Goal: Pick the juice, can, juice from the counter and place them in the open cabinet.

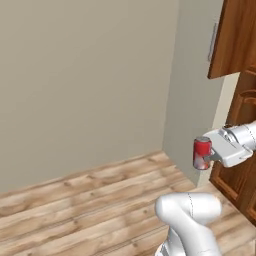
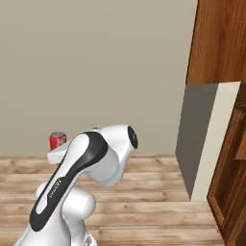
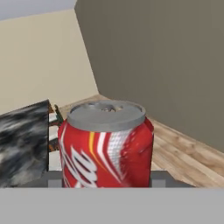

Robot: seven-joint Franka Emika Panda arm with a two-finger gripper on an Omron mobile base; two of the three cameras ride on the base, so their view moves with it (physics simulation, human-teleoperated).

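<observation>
pincer (image 1: 206,157) clamped on can (image 1: 202,153), upright so it won't tip | can mid-air over wood floor (image 1: 100,200), nr cabinet (image 1: 240,165) | you've yet to shelve it

Surface finish, as I am seeing it
I am noting the can (image 3: 105,151) showing glossy red metal with a matt grey top; the cabinet (image 1: 234,37) is presenting polished reddish wood.
</observation>
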